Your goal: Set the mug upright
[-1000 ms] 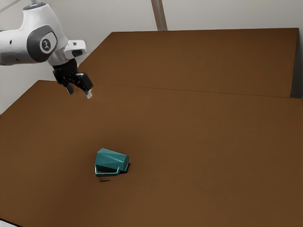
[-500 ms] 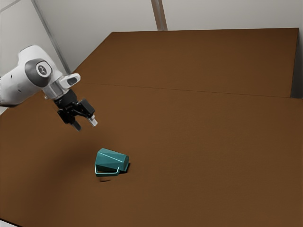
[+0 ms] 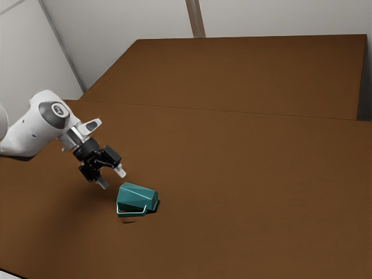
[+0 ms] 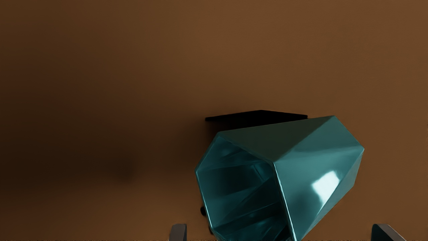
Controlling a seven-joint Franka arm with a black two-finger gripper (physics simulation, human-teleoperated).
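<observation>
From the exterior view I have the mug (image 3: 138,196) lying on its side on the table (image 3: 250,174), teal and faceted, with flat panels meeting in sharp edges. Its wider end faces the exterior view's left, toward my arm (image 3: 40,131), and its narrower, closed end points to the exterior view's right. The handle (image 3: 131,215) is a thin, angular loop along the side nearest the camera. My fingers (image 3: 120,171) are parted and empty, tilted down just beside the wider end, with a gap between them and the mug.

On my wrist view the fingers (image 4: 178,232) stand wide apart, gripping nothing. I can look into the mug's open mouth (image 4: 244,187), six-cornered and dark teal inside, with creased walls. A white glint (image 4: 326,185) sits on one outer panel, and a black shadow (image 4: 257,118) lies against the body.
</observation>
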